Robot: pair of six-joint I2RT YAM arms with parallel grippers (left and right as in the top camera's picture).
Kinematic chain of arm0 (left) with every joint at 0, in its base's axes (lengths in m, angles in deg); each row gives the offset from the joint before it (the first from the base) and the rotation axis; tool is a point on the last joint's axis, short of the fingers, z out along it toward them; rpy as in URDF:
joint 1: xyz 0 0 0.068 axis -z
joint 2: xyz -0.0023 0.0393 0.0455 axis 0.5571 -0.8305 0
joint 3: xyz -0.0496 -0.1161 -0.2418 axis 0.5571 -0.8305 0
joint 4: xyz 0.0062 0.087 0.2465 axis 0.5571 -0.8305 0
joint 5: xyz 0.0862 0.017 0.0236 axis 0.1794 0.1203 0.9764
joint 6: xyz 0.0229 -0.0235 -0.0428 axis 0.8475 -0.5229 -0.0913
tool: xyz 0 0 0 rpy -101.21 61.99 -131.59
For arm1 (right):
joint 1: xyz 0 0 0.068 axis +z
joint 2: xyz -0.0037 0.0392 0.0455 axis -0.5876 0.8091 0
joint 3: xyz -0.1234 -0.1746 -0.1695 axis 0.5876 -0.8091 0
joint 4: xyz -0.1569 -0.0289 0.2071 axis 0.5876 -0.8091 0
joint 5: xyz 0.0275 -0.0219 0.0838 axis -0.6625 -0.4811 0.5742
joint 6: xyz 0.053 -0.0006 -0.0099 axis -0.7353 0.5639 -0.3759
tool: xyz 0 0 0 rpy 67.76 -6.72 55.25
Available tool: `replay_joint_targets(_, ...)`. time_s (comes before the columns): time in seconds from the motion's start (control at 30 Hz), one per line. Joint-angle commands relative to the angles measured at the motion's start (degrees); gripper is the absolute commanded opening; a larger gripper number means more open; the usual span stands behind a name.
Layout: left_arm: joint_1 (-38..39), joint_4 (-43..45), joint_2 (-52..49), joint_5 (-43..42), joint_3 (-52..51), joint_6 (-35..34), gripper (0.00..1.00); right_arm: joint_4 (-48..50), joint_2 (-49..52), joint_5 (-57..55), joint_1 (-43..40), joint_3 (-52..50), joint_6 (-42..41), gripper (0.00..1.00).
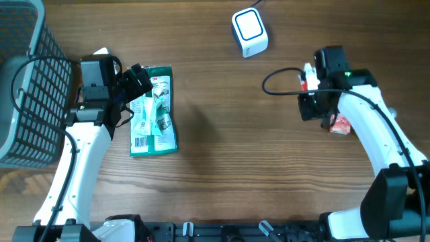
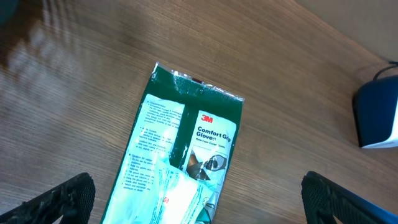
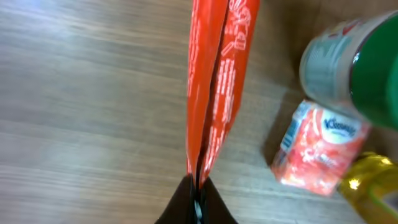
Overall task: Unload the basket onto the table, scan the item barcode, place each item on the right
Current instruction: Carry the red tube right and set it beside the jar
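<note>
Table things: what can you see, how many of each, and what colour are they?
3M Comfort Grip Gloves pack: one, green, left side of the table, below the left pincer.
scanner: one, white with a blue face, far edge near the middle.
wire basket: one, dark, far left.
orange-red packet: one, hanging from the right pincer.
Kleenex pack: one, red-pink, right side.
green-and-white container: one, beside the Kleenex pack.
yellow object: one, next to the Kleenex pack; too blurred to name.
table: one, brown wood.
left pincer: one, black, open.
right pincer: one, black, shut on the packet.
</note>
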State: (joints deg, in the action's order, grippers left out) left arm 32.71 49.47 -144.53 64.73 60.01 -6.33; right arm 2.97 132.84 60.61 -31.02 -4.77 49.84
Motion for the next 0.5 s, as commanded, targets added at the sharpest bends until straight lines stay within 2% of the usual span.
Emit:
replay_joint_targets(0.0, -0.2, 0.1, -0.3, 0.2, 0.2, 1.2, 1.00, 2.9, 0.4, 1.7, -1.3, -4.9, -1.5, 0.04)
replay_joint_targets(0.07, -0.2, 0.1, -0.3, 0.2, 0.2, 1.2, 1.00, 3.4, 0.4, 1.7, -1.3, -6.0, -1.5, 0.05)
replay_joint_targets(0.13, -0.2, 0.1, -0.3, 0.2, 0.2, 1.2, 1.00, 4.1, 0.4, 1.7, -1.3, -6.7, -1.5, 0.16)
replay_joint_targets(0.2, -0.2, 0.1, -0.3, 0.2, 0.2, 1.2, 1.00, 4.7, 0.5, 1.7, -1.3, -6.8, -1.5, 0.21)
replay_joint_targets(0.23, -0.2, 0.1, -0.3, 0.2, 0.2, 1.2, 1.00, 4.9, 0.5, 1.8, -1.3, -6.8, -1.5, 0.30)
replay_joint_targets(0.33, -0.2, 0.1, -0.3, 0.2, 0.2, 1.2, 1.00, 6.2, 0.5, 4.3, -1.3, -6.8, -1.5, 0.39)
replay_joint_targets(0.4, -0.2, 0.1, -0.3, 0.2, 0.2, 1.2, 1.00, 8.2, 0.5, 11.3, -1.3, -6.9, -1.5, 0.34)
replay_joint_targets(0.47, -0.2, 0.1, -0.3, 0.2, 0.2, 1.2, 1.00, 11.9, 0.5, 19.0, -1.2, -8.0, -3.3, 0.17)
